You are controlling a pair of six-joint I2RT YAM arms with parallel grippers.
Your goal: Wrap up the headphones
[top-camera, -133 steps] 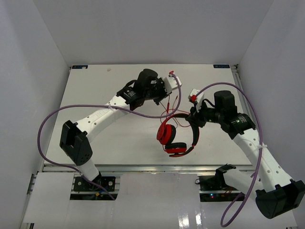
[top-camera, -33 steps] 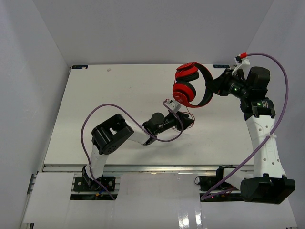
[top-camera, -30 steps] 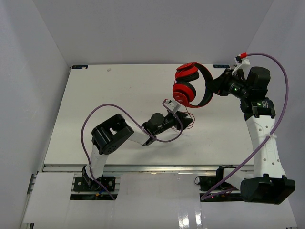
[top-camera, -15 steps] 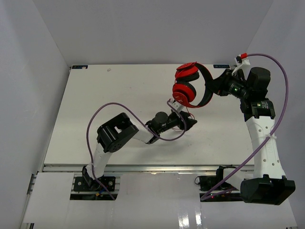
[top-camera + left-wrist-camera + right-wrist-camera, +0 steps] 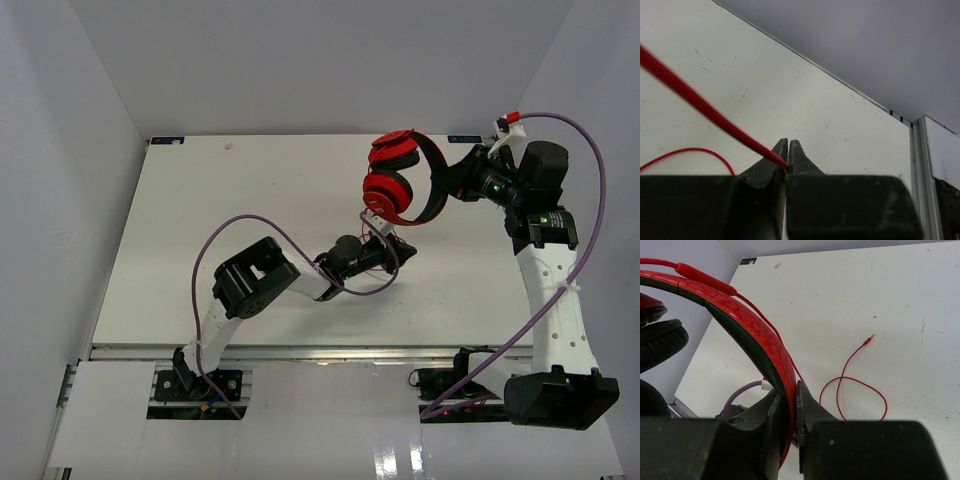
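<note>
Headphones [image 5: 398,186]: red over-ear pair, held up off the table [image 5: 230,200] above its far right part, with the band arching towards the right arm
Earcups [image 5: 386,190]: round red shells with black padding – in the top view one sits above the other, close together
Headband [image 5: 747,322]: red outside with a faint pattern on its surface, black lining on the inner side
Cable [image 5: 700,106]: thin and red; a thicker inline piece [image 5: 705,278] lies along the top of the band, and a slack loop rests on the table, ending in a small plug [image 5: 870,338] (seen from the right wrist)
Right gripper [image 5: 456,180]: both fingers closed tight on the headband, which is pinched between the two tips
Left gripper [image 5: 393,246]: low over the table, just below the earcups; tips pressed together with the cable nipped between them – no gap shows
Cable at the left gripper: runs in a gentle curve, up and away from the tips
</note>
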